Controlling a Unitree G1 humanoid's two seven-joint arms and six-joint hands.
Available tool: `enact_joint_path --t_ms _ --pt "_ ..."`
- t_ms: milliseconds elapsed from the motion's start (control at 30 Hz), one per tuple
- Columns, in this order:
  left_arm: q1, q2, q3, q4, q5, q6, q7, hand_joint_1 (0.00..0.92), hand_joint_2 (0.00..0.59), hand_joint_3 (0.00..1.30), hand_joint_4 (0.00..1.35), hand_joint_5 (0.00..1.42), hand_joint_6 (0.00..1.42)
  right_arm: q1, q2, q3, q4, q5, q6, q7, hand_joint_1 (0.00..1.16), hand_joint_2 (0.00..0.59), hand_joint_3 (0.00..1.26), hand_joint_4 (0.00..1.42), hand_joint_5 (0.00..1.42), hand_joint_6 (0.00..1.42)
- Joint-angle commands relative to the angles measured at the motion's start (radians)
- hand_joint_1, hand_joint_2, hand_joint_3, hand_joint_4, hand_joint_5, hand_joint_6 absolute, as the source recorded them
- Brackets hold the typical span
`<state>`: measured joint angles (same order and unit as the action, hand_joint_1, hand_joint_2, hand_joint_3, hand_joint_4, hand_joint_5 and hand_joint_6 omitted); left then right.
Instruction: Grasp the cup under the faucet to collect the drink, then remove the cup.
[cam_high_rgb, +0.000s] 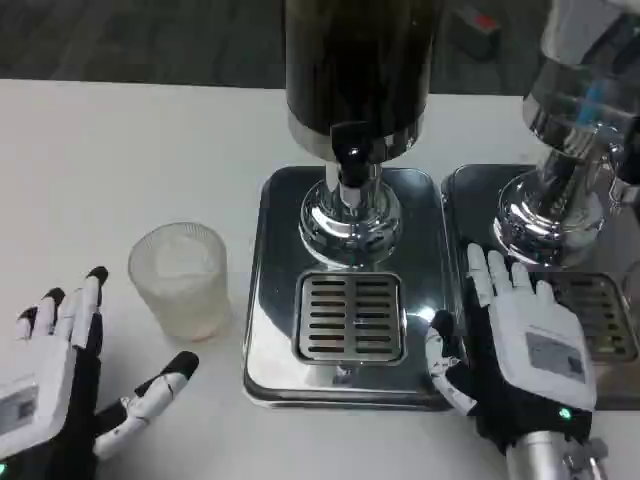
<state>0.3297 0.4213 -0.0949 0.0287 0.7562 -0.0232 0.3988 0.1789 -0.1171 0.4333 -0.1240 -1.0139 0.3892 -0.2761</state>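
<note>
Seen from the head view, the robot's left hand (55, 385) lies low on the white table (120, 160), fingers spread apart and holding nothing, thumb angled out toward the dispenser. Just ahead of its fingertips and slightly to the inside stands the frosted, translucent cup (180, 280), upright on the table and not touched by the hand. The cup sits just beside the left edge of the chrome drip tray (270, 300), not under the black faucet (350, 160), which hangs above the slotted grate (350, 317) at the tray's middle. Above the faucet rises the dark drink tank (358, 60) on its polished chrome pedestal (350, 220). The right hand (520, 345) rests flat, fingers extended and apart, empty, over the gap between that tray and a second chrome tray (470, 200) to its outer side, its thumb touching the first tray's right rim. Beyond its fingertips stands a second dispenser (565, 150), partly cut off by the frame.
</note>
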Motion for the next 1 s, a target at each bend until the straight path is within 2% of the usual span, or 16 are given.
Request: enact_joint_path --t_ms 33,367,467,667,867,1000 --pt "0.012 0.005 0.004 0.001 0.003 0.007 -0.004 0.0 0.14 0.0 0.0 0.0 0.0 -0.004 0.007 -0.001 0.007 0.009 -0.001 -0.004 0.37 0.577 0.0 0.0 0.0 0.0" --pt "0.01 0.004 0.005 0.004 -0.001 0.001 0.001 0.0 0.138 0.0 0.0 0.0 0.0 -0.004 0.008 -0.004 0.007 0.012 0.002 -0.001 0.37 0.577 0.0 0.0 0.0 0.0" --pt "0.011 0.003 0.017 0.007 0.003 -0.018 0.046 0.0 0.137 0.0 0.0 0.0 0.0 -0.009 0.004 -0.006 0.009 0.015 0.0 0.005 0.38 0.577 0.01 0.0 0.0 0.0" --pt "0.002 0.007 0.08 0.003 -0.042 -0.126 0.157 0.0 0.079 0.0 0.0 0.0 0.0 -0.02 -0.001 -0.008 0.008 0.007 0.009 0.014 0.38 0.577 0.01 0.0 0.0 0.0" --pt "-0.075 0.032 0.099 0.096 -0.096 -0.199 0.137 0.0 0.028 0.0 0.0 0.0 0.0 -0.014 0.004 -0.012 0.005 0.005 0.018 0.004 0.38 0.577 0.01 0.0 0.0 0.0" --pt "-0.147 0.037 0.101 0.217 -0.21 -0.307 0.083 0.0 0.0 0.0 0.0 0.0 0.0 -0.009 0.015 -0.011 0.007 0.005 0.025 -0.008 0.38 0.577 0.01 0.0 0.0 0.0"
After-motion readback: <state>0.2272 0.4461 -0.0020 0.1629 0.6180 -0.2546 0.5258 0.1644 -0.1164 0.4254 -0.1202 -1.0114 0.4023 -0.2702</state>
